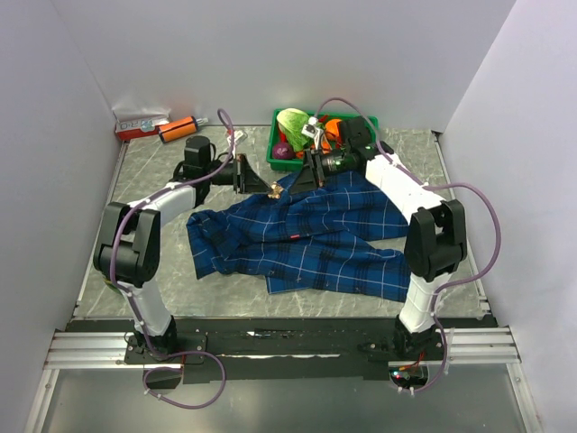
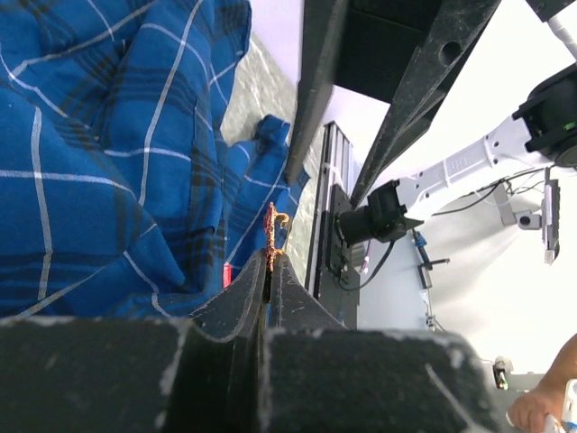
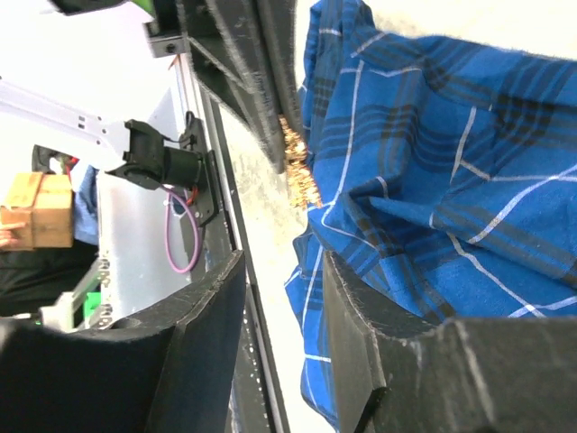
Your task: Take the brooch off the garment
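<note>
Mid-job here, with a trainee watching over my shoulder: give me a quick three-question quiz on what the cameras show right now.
1. Which gripper pinches the brooch?
2. True or false: the right gripper is clamped shut on the garment.
3. The bin beyond the garment is: A green, B red, C white.
Key:
1. The left gripper, shut on it.
2. False: its jaws stand apart.
3. A.
</note>
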Controlling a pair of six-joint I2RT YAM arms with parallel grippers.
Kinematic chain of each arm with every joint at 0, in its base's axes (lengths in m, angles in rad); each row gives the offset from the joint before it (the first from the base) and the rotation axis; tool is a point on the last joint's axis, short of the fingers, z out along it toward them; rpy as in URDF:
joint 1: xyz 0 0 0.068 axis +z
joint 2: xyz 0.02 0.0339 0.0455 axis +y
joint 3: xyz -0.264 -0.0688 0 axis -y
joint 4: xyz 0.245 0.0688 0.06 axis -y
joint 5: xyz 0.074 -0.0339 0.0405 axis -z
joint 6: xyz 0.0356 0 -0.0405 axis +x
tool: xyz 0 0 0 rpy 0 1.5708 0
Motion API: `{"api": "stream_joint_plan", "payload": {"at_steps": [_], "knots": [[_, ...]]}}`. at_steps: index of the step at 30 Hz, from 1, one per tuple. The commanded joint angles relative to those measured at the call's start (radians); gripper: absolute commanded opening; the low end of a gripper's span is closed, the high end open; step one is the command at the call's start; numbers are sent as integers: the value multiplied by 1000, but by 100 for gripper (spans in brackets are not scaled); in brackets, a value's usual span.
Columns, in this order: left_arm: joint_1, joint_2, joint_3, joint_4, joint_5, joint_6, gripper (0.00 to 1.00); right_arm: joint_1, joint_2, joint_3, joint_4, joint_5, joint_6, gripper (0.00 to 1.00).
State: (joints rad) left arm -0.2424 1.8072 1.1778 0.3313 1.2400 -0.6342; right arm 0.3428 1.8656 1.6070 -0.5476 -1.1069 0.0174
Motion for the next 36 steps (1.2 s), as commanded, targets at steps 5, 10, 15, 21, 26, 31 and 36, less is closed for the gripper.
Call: {"api": "stream_joint_plan", "payload": {"at_steps": [5,10,15,21,26,31,36], "knots": [[2,-74,-47,216,42,-113,1,38,-25,71,11,18,-19,42],[2,-85,-44,173,50,-82,1,59,-6,87,15,77,10,43],[-3,-92,-58,173,50,-74,1,70,20,116,9,140,12,43],[-8,-91,-37,126,55,-42,1,81,49,154,-9,191,6,43],[-9,-91,-37,123,49,-42,1,91,60,168,-17,220,0,43],[-12,-83,-30,89,12,-22,1,117,63,185,-44,255,-8,43],[-23,-74,-9,26,-43,16,1,148,66,194,-81,360,-39,46]]}}
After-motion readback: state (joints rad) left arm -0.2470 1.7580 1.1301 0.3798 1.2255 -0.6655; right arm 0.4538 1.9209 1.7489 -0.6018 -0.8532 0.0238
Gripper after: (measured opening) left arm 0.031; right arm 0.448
